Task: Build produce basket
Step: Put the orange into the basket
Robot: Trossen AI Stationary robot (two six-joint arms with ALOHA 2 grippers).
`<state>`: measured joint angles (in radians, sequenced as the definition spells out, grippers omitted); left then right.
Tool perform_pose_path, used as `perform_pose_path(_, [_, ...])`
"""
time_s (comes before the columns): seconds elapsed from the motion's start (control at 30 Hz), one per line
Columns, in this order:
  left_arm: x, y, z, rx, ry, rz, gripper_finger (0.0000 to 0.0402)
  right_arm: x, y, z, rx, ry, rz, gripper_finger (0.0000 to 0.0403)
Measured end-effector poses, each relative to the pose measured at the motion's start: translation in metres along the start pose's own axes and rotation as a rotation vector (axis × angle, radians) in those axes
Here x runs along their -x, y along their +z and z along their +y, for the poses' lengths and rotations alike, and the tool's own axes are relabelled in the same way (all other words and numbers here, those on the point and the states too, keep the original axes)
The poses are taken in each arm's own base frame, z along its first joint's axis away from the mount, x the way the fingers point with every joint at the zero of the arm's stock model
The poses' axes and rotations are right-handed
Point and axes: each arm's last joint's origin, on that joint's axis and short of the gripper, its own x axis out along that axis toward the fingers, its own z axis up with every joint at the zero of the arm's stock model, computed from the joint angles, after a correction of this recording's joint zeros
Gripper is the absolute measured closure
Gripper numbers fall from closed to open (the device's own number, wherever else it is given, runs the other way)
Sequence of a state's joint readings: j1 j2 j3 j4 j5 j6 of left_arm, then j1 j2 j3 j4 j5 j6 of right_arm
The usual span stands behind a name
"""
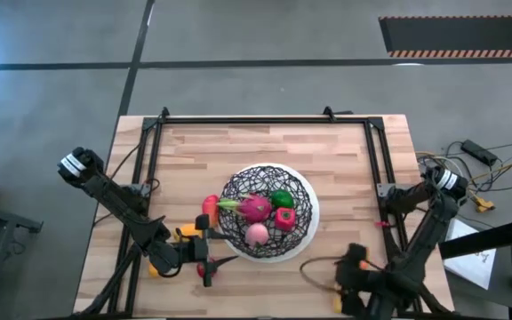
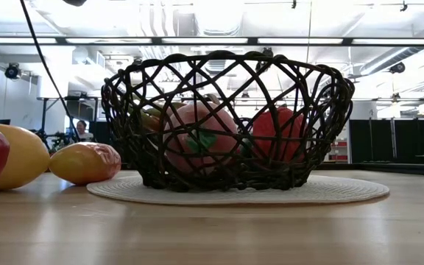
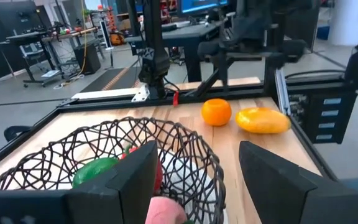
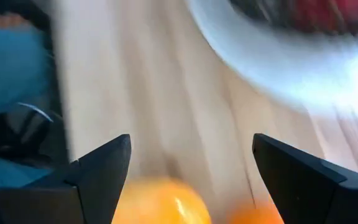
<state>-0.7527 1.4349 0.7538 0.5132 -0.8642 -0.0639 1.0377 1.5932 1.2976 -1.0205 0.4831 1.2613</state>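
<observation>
The large round basket of black criss-crossing wire (image 1: pixel 268 212), with a round white mat under it, sits near the middle of the wooden worktop (image 1: pixel 194 151) and already holds several toy pieces: a pink dragon fruit (image 1: pixel 255 208), a green piece (image 1: pixel 281 198), a red piece (image 1: pixel 284 219) and a peach-pink one (image 1: pixel 257 234). The left tool (image 1: pixel 204 258) is raised at the near left side of the basket, and its fingers (image 3: pixel 132 177) are spread with nothing between them. A red piece (image 1: pixel 209 207) and an orange one (image 1: pixel 188 232) lie on the worktop just beside it. The right tool (image 4: pixel 191 177) is at the near right edge of the worktop, also spread and holding nothing, with round orange fruit (image 4: pixel 160 202) directly under it in the right wrist view. I think the risk now is a bad grasp: the round toys can roll away if a finger touches them first on one side. Also the left tool is well above the wire wall, so a careless move down may catch the rim and push the basket.
</observation>
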Motion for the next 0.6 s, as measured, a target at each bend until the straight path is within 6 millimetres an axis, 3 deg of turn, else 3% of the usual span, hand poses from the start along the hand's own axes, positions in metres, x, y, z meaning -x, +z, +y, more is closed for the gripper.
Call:
perform_pose_path(0.13, [0.0, -0.001, 0.0, -0.001, 0.0, 0.001, 0.019, 0.004, -0.019, -0.014, -0.116, -0.146, 0.118, 0.0076])
perform_pose_path(0.3, [0.0, -0.003, 0.0, -0.007, 0.001, 0.005, 0.019, -0.004, -0.03, -0.021, -0.096, -0.185, 0.27, 0.0076])
perform_pose_path(0.6, [0.0, -0.003, 0.0, -0.008, 0.001, 0.005, 0.019, -0.034, -0.03, -0.043, -0.005, -0.244, 0.43, 0.0053])
